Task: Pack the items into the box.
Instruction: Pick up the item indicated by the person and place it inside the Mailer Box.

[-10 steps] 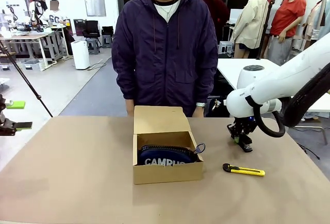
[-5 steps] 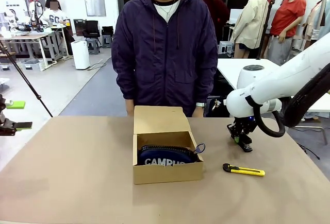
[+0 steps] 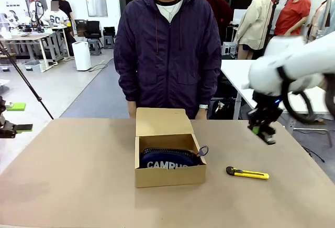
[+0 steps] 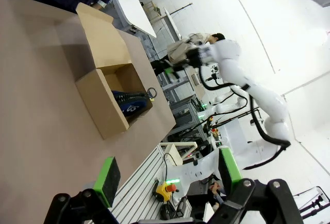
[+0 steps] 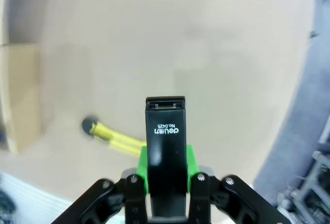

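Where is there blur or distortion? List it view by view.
Front view: the right gripper and its arm are smeared, the box and pouch crisp. Right wrist view: the stapler in the pads is sharp, the knife and table behind it soft. Left wrist view: sharp but tilted, the far wall curved by the wide lens.

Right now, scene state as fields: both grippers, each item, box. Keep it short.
right gripper: shut on the black stapler, held above the table, right of the box
left gripper: open, empty, away from the box
CAMPUS pouch: inside the cardboard box
utility knife: flat on the table, right of the box
box lid: open
left to pack: stapler, utility knife
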